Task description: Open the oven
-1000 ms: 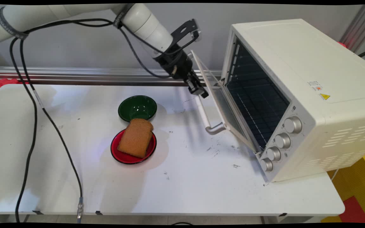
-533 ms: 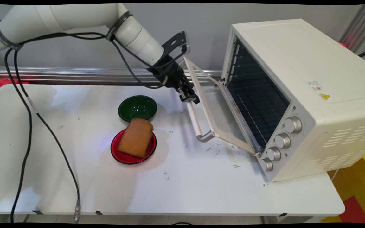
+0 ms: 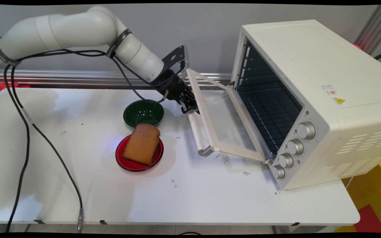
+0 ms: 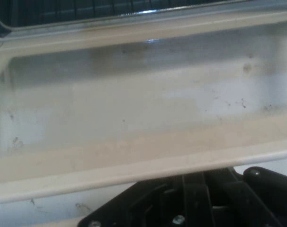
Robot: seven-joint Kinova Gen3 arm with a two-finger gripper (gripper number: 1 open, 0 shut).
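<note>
My gripper (image 3: 190, 108) is shut on the far end of the cream handle (image 3: 197, 134) of the toaster oven's door (image 3: 227, 124). The door hangs about halfway down, tilted toward the table, and the dark cavity of the cream toaster oven (image 3: 313, 82) shows behind it with its wire rack (image 3: 266, 109). In the hand view the door's glass pane (image 4: 134, 94) and its cream frame (image 4: 134, 161) fill the picture. Only the black linkage (image 4: 195, 198) rises at the bottom; the fingertips are hidden under the frame.
A slice of brown bread (image 3: 141, 143) lies on a red plate (image 3: 124, 162) left of the door, and a green bowl (image 3: 143, 112) stands just behind it, near my wrist. Black cables (image 3: 25, 132) trail over the table's left side.
My gripper has moved left and down with the handle, and the door has swung further down, to about half open.
</note>
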